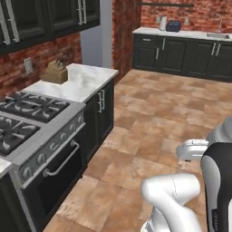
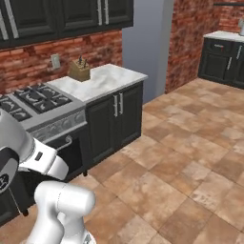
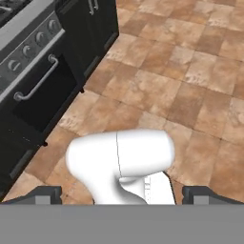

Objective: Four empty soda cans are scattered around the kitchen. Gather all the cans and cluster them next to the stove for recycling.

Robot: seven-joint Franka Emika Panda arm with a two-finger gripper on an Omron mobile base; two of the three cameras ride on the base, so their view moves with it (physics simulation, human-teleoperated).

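Observation:
The stove [image 1: 31, 122] stands at the left, a steel gas range with black grates, front knobs and a bar handle on its oven door. It also appears at the left of the right base view [image 2: 43, 107], and its oven door [image 3: 40, 88] lies at the upper left of the hand view. My gripper [image 3: 124, 195] is open, its two dark fingertips [image 3: 47, 194] far apart with nothing between them, looking down at the tiled floor in front of the stove. The soda cans are out of view.
Right of the stove, a white marble counter [image 1: 88, 84] over dark cabinets carries a wooden knife block [image 1: 55, 71]. A far counter [image 1: 181, 32] along the brick wall has a toaster [image 1: 173, 26] and a sink [image 1: 217, 35]. Open tiled floor [image 1: 163, 113] lies between them.

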